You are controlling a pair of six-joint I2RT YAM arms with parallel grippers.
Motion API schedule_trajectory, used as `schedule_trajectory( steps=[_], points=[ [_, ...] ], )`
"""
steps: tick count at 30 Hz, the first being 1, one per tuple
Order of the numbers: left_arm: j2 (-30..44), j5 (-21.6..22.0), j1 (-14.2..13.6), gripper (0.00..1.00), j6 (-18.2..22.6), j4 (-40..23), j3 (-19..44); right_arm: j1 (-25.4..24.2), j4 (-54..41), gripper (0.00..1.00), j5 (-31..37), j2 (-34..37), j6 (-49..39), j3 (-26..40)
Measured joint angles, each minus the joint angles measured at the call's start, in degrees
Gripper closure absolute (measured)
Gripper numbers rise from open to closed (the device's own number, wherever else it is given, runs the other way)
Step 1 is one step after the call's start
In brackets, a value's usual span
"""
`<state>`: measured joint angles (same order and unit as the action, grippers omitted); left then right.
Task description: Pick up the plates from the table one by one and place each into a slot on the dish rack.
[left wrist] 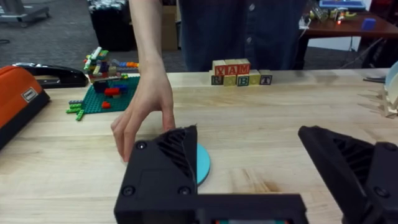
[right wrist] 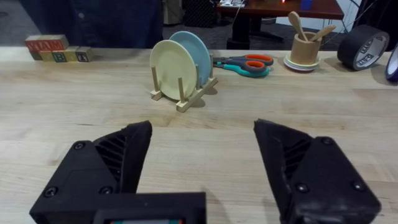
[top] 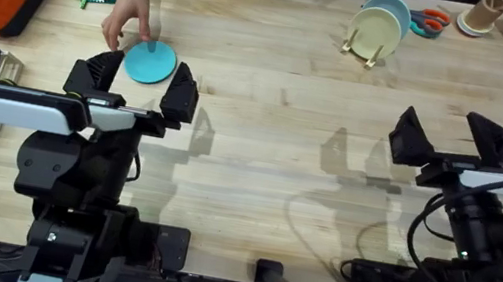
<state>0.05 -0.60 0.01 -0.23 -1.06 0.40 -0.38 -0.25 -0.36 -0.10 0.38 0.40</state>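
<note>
**A hand on the turquoise plate, 2 plates already in the rack**

Overhead: a round flat turquoise plastic plate (top: 150,62) lies on the light wooden butcher-block table (top: 276,115), between the spread black fingers of the left gripper (top: 134,87). A person's hand (top: 126,22) reaches down from the far edge, fingertips touching the plate's rim. The right gripper (top: 462,142) hovers with its fingers wide apart over bare wood, gripping nothing. Far right of centre stands the small light-wood dish rack (top: 367,50), holding 2 plates on edge.

Left wrist: the hand (left wrist: 144,109) rests on the turquoise plate (left wrist: 203,165), which is partly hidden behind 1 black finger (left wrist: 163,171). A green building-brick baseplate (left wrist: 104,98) and a row of wooden alphabet blocks (left wrist: 240,72) sit farther back.

Right wrist: the rack (right wrist: 183,93) carries a pale cream-green plate (right wrist: 173,67) in front and a pale blue plate (right wrist: 198,51) behind it, both upright. Orange-handled scissors (right wrist: 244,63) lie beside the rack.
</note>
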Motion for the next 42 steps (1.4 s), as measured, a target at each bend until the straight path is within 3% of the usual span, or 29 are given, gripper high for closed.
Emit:
schedule_trajectory(
  steps=[28,31,35,42],
  points=[
    [0.0,0.0,-0.2,0.006,0.0,2.8,0.3,0.0,-0.2,0.009,-0.1,0.0,0.0,0.0],
    [0.0,0.0,-0.2,0.006,0.0,-3.2,2.8,0.0,-2.7,0.008,0.0,0.1,0.0,1.2],
    [1.2,0.8,-0.2,0.007,0.0,-16.5,10.8,0.0,-11.7,0.007,-0.1,1.4,-0.2,6.2],
    [8.0,3.4,-0.2,0.009,-0.5,-31.6,27.6,-0.1,-25.8,0.007,-0.4,9.7,-0.4,23.0]
  ],
)
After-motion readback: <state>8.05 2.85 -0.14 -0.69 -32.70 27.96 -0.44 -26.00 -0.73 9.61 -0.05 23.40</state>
